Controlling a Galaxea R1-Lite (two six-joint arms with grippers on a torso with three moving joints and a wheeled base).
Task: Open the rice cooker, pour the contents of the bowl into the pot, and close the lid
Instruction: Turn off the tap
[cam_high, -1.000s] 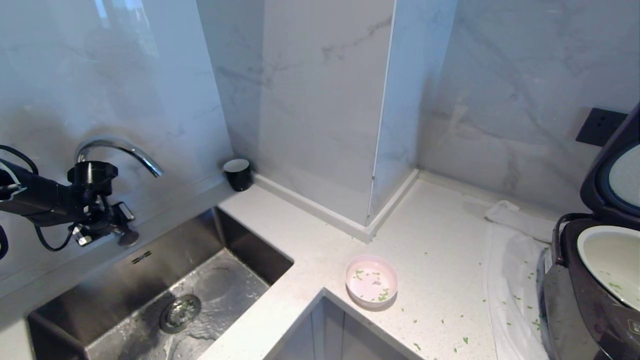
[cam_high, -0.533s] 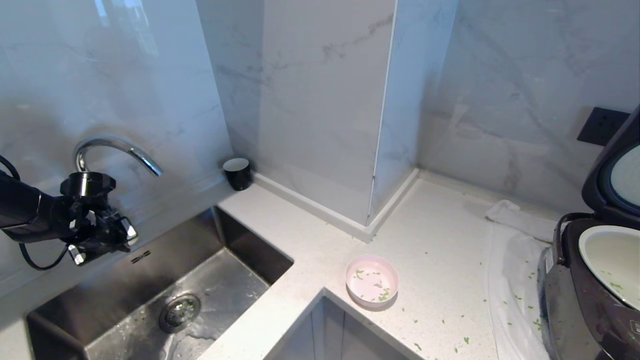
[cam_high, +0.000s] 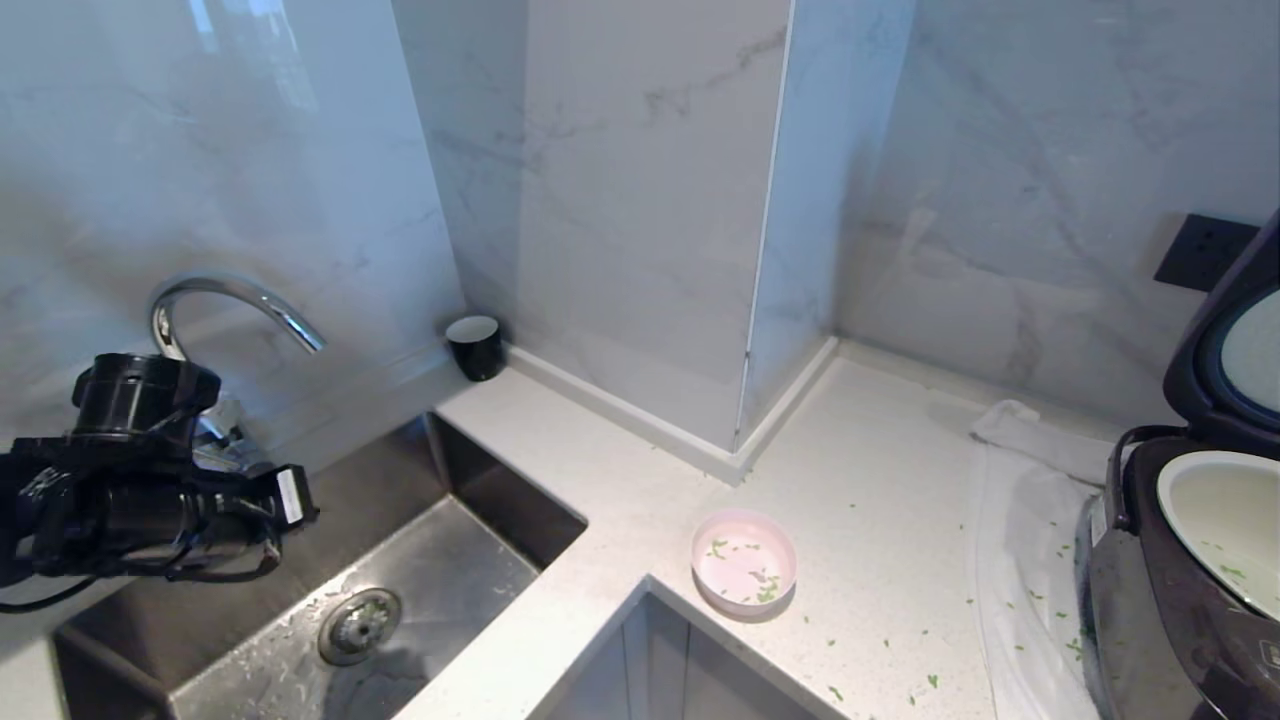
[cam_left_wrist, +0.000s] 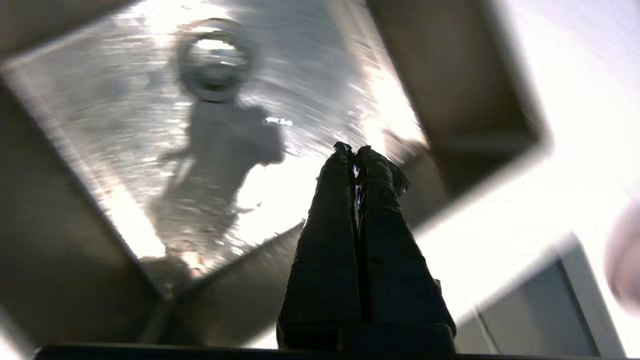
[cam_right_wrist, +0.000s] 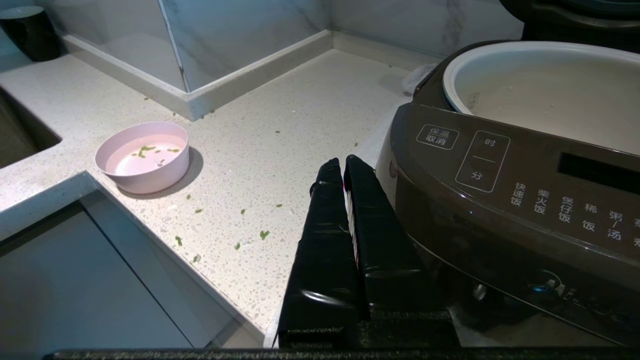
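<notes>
The rice cooker (cam_high: 1150, 610) stands at the far right with its lid (cam_high: 1215, 370) raised. A few green bits lie in the cream pot (cam_high: 1210, 510). The pink bowl (cam_high: 743, 560) sits upright on the counter near the front corner, holding only a few of the green contents (cam_high: 765, 590); more bits are scattered on the counter. My left gripper (cam_left_wrist: 354, 150) hangs shut and empty over the sink, far left of the bowl. My right gripper (cam_right_wrist: 344, 161) is shut and empty, low beside the cooker (cam_right_wrist: 500, 200) at its front left, right of the bowl (cam_right_wrist: 142, 155).
A steel sink (cam_high: 450, 580) with a curved faucet (cam_high: 235, 295) fills the left. A black cup (cam_high: 475, 345) stands in the back corner. A marble pillar (cam_high: 740, 430) juts onto the counter. A white cloth (cam_high: 1020, 540) lies left of the cooker; a wall socket (cam_high: 1200, 252) is above.
My left arm has dropped from faucet height and swung back toward me over the sink, staying shut. The bowl, cooker and right gripper have not moved.
</notes>
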